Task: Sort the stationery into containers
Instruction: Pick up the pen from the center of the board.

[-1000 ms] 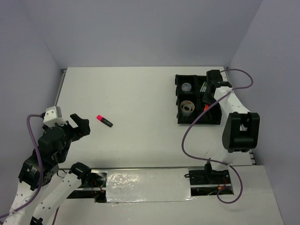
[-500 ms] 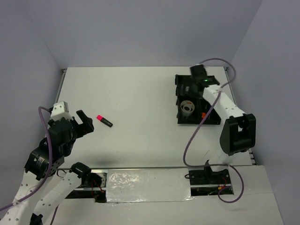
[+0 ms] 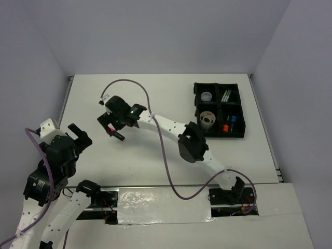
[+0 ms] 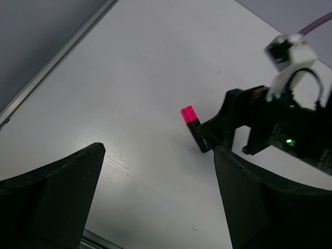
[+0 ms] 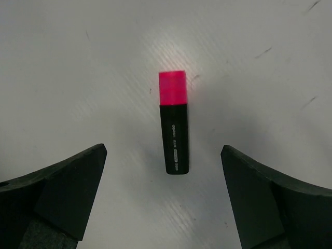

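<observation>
On the table, well left of the tray: pink marker (image 5: 173, 129) lies flat on the bare white top, apart from everything else.
Tray: black tray (image 3: 196, 106), four compartments, on the right side of the table.
Tray contents: clear pot (image 3: 206, 96) far-left; tape ring (image 3: 207, 118) near-left; pale sticks (image 3: 226, 95) far-right; orange marker (image 3: 226, 127) and blue marker (image 3: 234, 121) near-right.
In the way: right gripper (image 3: 111, 126) hangs over the pink marker and hides part of it from above. The right arm stretches leftward past the tray, with its purple cable (image 3: 165, 155) looping over the table.
Right jaws: spread wide, one finger on each side of the pink marker, neither touching it.
Left gripper (image 3: 79, 135): further left of the tray than the pink marker, jaws wide, nothing held.
Marker axis: diagonal in the top view, pink cap toward far-left, black end toward near-right.
Axis vs right fingers: in the wrist view it lies midway between the fingers, running lengthwise with the cap pointing away from the camera.
</observation>
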`<action>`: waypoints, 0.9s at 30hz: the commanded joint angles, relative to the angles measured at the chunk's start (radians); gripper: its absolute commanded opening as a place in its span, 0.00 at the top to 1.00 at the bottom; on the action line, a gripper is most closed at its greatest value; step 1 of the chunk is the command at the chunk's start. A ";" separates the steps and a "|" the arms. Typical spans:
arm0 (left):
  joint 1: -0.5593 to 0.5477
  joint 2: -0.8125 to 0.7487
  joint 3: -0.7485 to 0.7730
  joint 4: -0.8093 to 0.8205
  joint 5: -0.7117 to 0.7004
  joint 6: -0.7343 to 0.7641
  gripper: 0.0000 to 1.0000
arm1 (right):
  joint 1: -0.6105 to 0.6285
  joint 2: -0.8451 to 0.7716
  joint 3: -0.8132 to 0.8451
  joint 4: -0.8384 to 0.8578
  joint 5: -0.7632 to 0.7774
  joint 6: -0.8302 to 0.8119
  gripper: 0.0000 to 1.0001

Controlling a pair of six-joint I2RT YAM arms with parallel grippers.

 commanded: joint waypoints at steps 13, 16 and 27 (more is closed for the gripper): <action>0.006 0.018 0.004 0.080 0.079 0.064 0.01 | 0.042 0.170 0.124 -0.043 0.085 -0.098 0.03; 0.006 0.011 0.001 0.088 0.087 0.070 0.01 | 0.042 0.190 0.125 -0.038 0.087 -0.098 0.05; 0.006 -0.002 -0.005 0.106 0.113 0.090 0.01 | 0.092 0.207 0.033 0.029 0.197 -0.144 0.65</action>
